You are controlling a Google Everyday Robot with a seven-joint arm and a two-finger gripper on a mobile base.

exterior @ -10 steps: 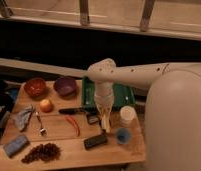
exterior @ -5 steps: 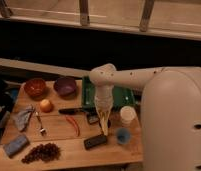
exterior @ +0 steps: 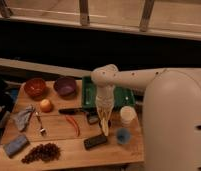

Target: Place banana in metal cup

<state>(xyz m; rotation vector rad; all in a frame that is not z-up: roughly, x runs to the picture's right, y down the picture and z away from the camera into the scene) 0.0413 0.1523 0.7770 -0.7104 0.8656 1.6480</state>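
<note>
Lowered since a second ago, the hand (exterior: 103,121) lets go of the banana (exterior: 104,126) just beside the metal cup (exterior: 92,118) on the desk (exterior: 69,150).

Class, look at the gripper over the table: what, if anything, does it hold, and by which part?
The gripper hangs over the table; any hold cannot be told.

Wooden table (exterior: 69,150) beneath dim railing (exterior: 84,12), dark wall.

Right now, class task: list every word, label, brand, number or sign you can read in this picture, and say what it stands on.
None can be read. The gripper, low over the wooden table beside the white cup, shows no legible marking; nor do the dark flat object and the green tray.
</note>
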